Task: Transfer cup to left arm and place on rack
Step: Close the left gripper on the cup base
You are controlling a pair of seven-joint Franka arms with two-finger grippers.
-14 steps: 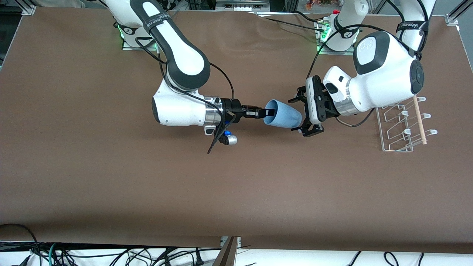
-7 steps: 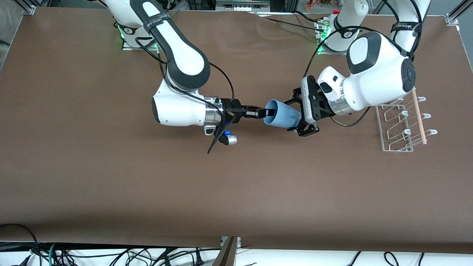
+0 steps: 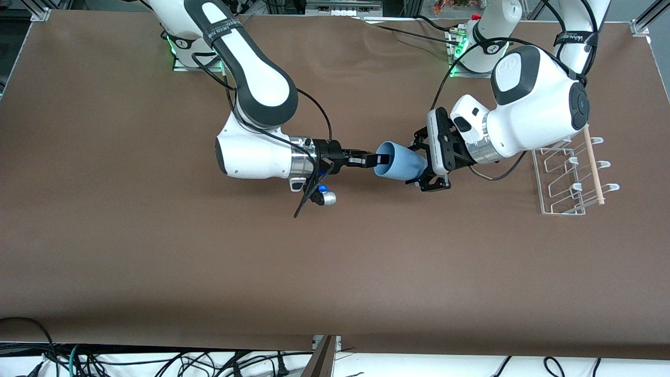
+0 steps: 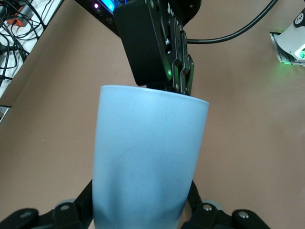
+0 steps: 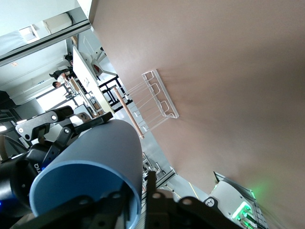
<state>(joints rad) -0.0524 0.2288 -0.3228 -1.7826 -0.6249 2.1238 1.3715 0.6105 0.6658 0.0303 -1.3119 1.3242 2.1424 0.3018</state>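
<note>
The light-blue cup [image 3: 400,162] lies on its side in the air over the middle of the table, between the two grippers. My right gripper [image 3: 374,158] is shut on its rim, one finger inside and one outside, as the right wrist view [image 5: 138,200] shows. My left gripper [image 3: 423,162] has closed on the cup's base, its jaws touching it on either side. In the left wrist view the cup [image 4: 147,157] fills the space between those jaws [image 4: 140,210]. The white wire rack [image 3: 568,178] stands at the left arm's end of the table.
The rack's wooden dowel [image 3: 593,165] lies across its loops, and the left arm's elbow hangs over the rack's edge. The brown table [image 3: 209,272] carries nothing else. Cables hang under its edge nearest the front camera.
My left gripper has closed, so its jaws now touch the cup's base. The right gripper and the cup have stayed still.
</note>
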